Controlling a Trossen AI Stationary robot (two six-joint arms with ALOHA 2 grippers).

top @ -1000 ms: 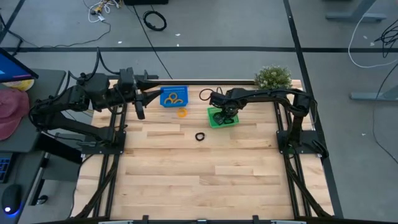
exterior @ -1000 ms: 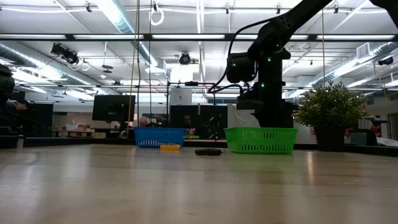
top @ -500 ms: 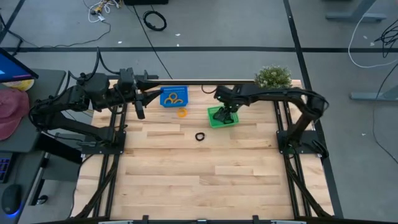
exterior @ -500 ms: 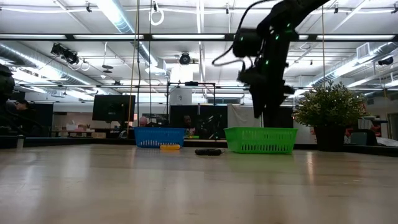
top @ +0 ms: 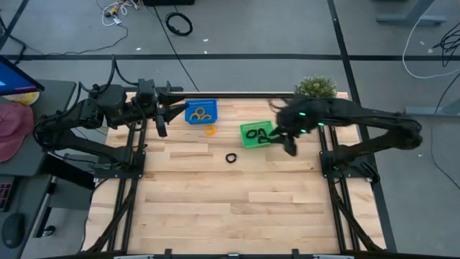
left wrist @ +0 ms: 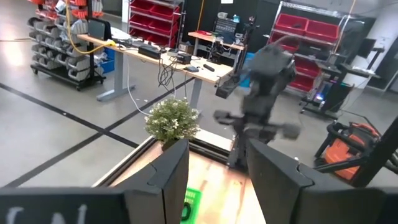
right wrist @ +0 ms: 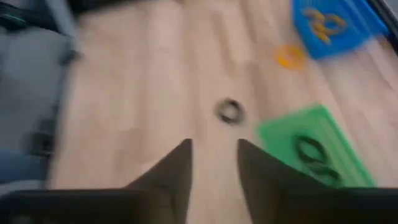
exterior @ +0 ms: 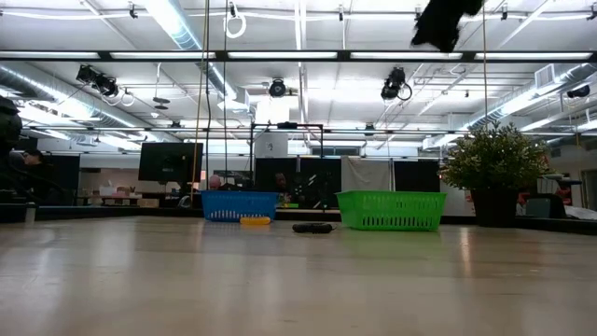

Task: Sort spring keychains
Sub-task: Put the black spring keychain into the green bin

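Note:
Three black spring keychains (top: pixel 255 134) lie in the green basket (top: pixel 245 138). Another black one (top: pixel 231 157) lies on the bare wood nearer the front, also in the right wrist view (right wrist: pixel 229 111). An orange keychain (top: pixel 210 130) lies on the table beside the blue basket (top: pixel 192 115), which holds more orange ones (top: pixel 203 111). My right gripper (right wrist: pixel 214 163) hangs open and empty, raised high just right of the green basket (right wrist: pixel 311 152). My left gripper (left wrist: pixel 217 180) waits open at the far left, pointing level across the table.
A small potted plant (top: pixel 315 88) stands at the far right corner behind the green basket. The two baskets sit side by side along the far edge (exterior: pixel 240 204) (exterior: pixel 391 209). Bare wood stretches across the table's middle and near side.
My right gripper has lifted out of the green basket, climbed high above the table and drawn back toward the right edge, tipping as it went. The black keychains in the green basket now show uncovered.

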